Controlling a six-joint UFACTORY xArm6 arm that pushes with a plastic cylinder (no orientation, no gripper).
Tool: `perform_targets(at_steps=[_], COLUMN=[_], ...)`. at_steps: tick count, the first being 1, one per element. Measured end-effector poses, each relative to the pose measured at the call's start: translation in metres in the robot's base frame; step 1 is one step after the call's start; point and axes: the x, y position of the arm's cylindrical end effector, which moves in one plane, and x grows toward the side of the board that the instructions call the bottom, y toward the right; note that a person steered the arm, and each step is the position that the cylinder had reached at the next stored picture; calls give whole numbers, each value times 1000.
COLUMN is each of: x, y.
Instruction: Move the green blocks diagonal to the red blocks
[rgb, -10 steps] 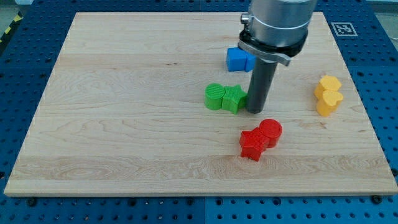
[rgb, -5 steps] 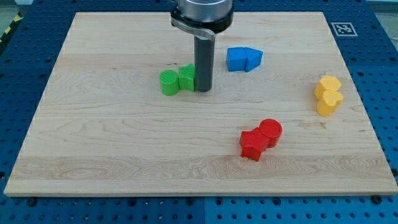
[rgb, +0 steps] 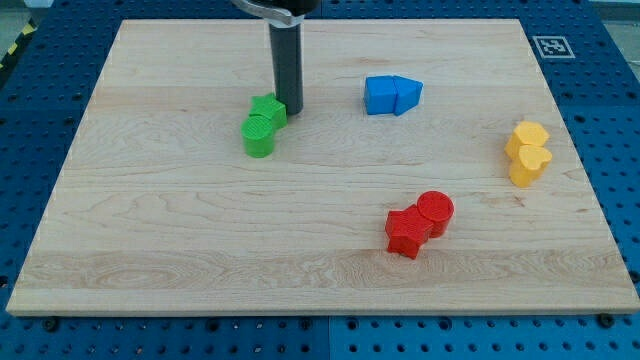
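Note:
Two green blocks touch each other left of the board's middle: a green star-like block (rgb: 268, 109) and a green cylinder (rgb: 259, 136) just below and left of it. My tip (rgb: 290, 109) rests on the board right against the star block's right side. Two red blocks sit touching at the lower right: a red cylinder (rgb: 435, 211) and a red star-like block (rgb: 405, 232). The green pair lies up and to the left of the red pair.
Two blue blocks (rgb: 392, 95) sit together near the view's top, right of my tip. Two yellow blocks (rgb: 528, 153) sit together at the right edge of the wooden board (rgb: 150, 240). A printed marker (rgb: 549, 45) is at the top right corner.
My tip moved left and up across the board, pushing the green pair from beside the red blocks to the upper left. The pair turned, so the cylinder now sits below the star block.

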Motion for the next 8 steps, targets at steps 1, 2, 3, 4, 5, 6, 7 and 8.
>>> perform_targets(at_steps=[1,2,3,4,5,6,7,8], x=[0,16,29,29,29,29,18,-9], y=[-2,35,87,147,201,225,228,227])
